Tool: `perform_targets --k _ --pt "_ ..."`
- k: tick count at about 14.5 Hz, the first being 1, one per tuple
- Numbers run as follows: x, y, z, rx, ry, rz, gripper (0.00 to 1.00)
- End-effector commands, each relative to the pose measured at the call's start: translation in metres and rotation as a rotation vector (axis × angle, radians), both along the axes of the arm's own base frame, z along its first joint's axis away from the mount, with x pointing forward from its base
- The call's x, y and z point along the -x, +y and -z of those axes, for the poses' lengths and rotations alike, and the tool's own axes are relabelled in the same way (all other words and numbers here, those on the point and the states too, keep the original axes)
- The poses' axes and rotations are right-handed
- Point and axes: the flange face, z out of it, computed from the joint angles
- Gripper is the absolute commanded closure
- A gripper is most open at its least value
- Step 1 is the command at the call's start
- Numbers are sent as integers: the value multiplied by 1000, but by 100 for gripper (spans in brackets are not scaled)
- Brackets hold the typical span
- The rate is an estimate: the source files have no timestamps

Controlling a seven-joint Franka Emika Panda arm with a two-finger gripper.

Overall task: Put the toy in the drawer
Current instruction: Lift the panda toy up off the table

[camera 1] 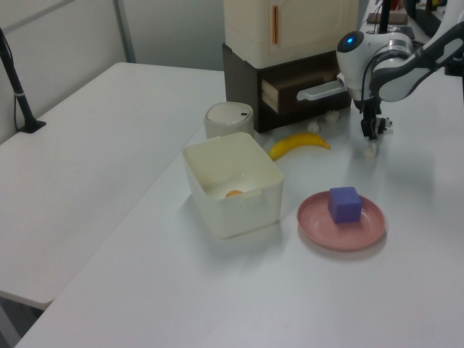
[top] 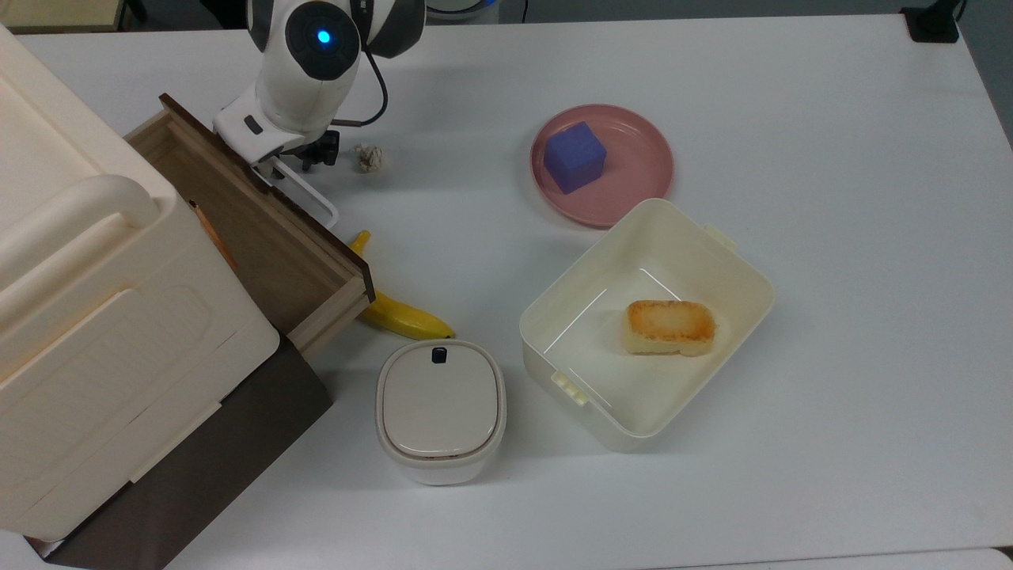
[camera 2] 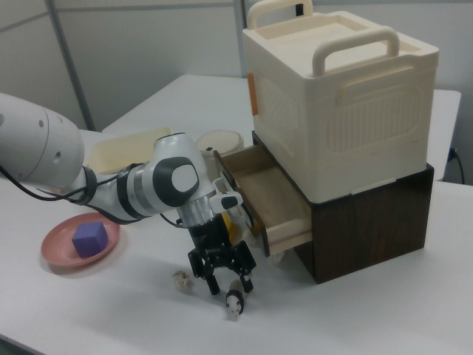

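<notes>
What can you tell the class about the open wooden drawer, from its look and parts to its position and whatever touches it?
The drawer is shallow, of light wood, with a dark brown front panel and a white loop handle. It is pulled out of a dark brown cabinet that carries a cream plastic box. Its inside looks bare. In the top view a banana lies partly under its front corner. The gripper hangs beside the front panel, above the table; contact cannot be judged.
</notes>
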Motion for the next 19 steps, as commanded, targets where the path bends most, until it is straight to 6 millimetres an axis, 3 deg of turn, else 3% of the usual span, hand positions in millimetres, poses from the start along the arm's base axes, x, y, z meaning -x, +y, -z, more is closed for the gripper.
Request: perform_targets --k 1,2,4,6,8,10,11,13,15,19 --pt "7 6 10 -35 14 -30 16" --pt "7 7 10 -36 14 -26 31" --pt "9 9 12 -38 18 -19 76" --pt "8 10 11 -47 14 -10 100" --pt "7 11 7 -45 4 -9 100" --pt "3 37 -8 -30 -15 -24 100" --pt "3 51 -10 -17 -6 -13 100" --pt "7 106 -27 8 32 -35 100" --pt "5 128 -58 -66 -2 0 100" --pt "-17 130 -138 -207 -106 114 100"
